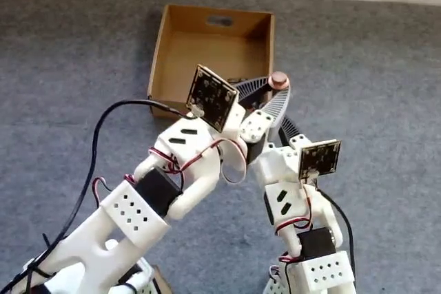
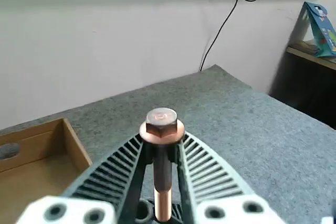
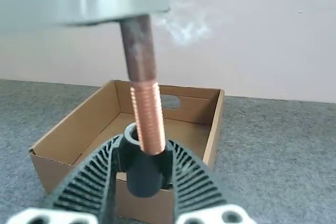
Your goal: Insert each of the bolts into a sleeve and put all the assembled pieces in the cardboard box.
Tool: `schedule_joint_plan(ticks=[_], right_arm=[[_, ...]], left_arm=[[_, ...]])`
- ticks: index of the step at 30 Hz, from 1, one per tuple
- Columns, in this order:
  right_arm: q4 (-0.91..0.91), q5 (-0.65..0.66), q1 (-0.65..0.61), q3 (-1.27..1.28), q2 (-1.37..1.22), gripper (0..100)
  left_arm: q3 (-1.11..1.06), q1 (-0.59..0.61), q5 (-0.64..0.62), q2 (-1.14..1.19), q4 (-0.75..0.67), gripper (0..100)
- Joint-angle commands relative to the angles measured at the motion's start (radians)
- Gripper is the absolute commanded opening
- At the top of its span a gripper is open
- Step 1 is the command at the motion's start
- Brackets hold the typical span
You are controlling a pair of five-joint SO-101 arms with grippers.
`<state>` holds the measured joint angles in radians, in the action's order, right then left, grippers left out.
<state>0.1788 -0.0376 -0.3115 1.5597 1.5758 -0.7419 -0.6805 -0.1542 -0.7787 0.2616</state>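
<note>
Grey ribbed fingers (image 2: pixel 118 169) of the left gripper (image 2: pixel 163 144) are clamping narrowly on the copper-coloured bolt (image 2: pixel 162 127), gripping its shank just under the hexagonal head. The right gripper (image 3: pixel 143 149) is pinching the dark sleeve (image 3: pixel 140 174) between its 2 fingers. The sleeve's mouth is facing the bolt's threaded end (image 3: pixel 147 121), which is still outside the sleeve, beside its mouth.

Seen from above, the 2 grippers are meeting at 1 o'clock from the picture's centre. The cardboard box (image 1: pixel 160 46) is sitting open beyond them, at 9 to 10 o'clock from the bolt head.

Risk: the thread appears to be sitting slightly off the bore's axis. A push from here is likely to be jamming it on the rim, tilting the sleeve, or sliding the sleeve out of the fingers.
</note>
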Motion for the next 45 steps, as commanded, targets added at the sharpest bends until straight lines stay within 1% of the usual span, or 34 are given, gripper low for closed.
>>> schedule_joint_plan(ticks=[1, 13, 18, 26, 33, 37, 40, 44, 45], right_arm=[[-0.024, -0.009, -0.005, -0.01, 0.013, 0.7], [-0.024, -0.006, -0.005, -0.01, 0.013, 0.7], [-0.024, -0.006, -0.008, -0.01, 0.013, 0.7], [-0.019, -0.006, -0.008, -0.008, 0.013, 0.7], [-0.019, -0.009, -0.008, -0.008, 0.013, 0.7], [-0.019, -0.006, -0.008, -0.008, 0.013, 0.7], [-0.019, -0.006, -0.008, -0.008, 0.013, 0.7], [-0.019, -0.006, -0.008, -0.008, 0.013, 0.7], [-0.019, -0.006, -0.007, -0.008, 0.013, 0.7]], left_arm=[[0.016, 0.01, 0.008, -0.002, 0.002, 1], [0.016, 0.035, 0.012, -0.001, 0.0, 1], [0.008, 0.077, 0.012, 0.001, -0.066, 1], [0.016, 0.071, 0.008, 0.127, -0.071, 1], [0.013, 0.079, 0.006, 0.128, -0.06, 1], [0.012, 0.061, 0.005, 0.068, 0.034, 1], [0.008, 0.047, 0.005, 0.025, 0.072, 1], [0.008, 0.038, 0.002, 0.021, 0.141, 1], [0.008, 0.038, -0.018, 0.021, 0.157, 1]])
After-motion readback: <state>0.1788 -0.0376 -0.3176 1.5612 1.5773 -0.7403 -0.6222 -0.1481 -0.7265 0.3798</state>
